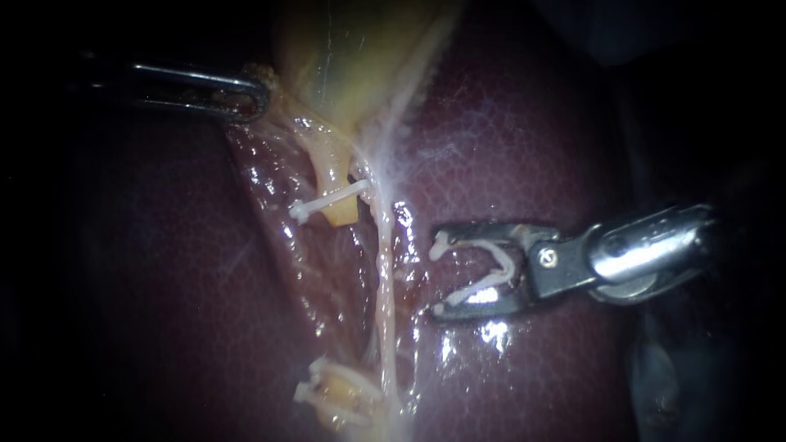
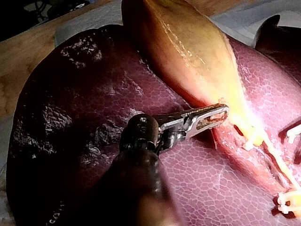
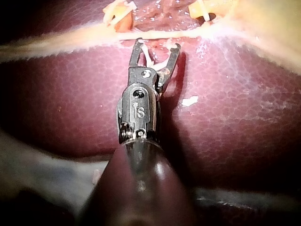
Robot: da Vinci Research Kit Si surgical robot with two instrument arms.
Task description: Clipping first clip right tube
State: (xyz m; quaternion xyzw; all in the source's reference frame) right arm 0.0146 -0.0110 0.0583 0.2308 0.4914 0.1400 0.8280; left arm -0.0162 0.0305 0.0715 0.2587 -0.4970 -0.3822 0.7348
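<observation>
The right instrument (image 1: 440, 276) carries an open white plastic clip (image 1: 501, 260) between wide-set jaws, just beside the pale stringy right tube (image 1: 383, 270) but not yet around it. The left instrument (image 1: 250, 94) has its jaws clamped on the yellow-green gallbladder (image 1: 344, 57) at its neck. Closing from here could miss the tube or pinch the dark red liver (image 1: 508, 139), since the tube lies outside the clip.

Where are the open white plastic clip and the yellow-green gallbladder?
Open white plastic clip (image 1: 481, 287): endoscope view, on its lower arm.
Yellow-green gallbladder (image 2: 188, 52): left wrist view, on its mid-body.
</observation>
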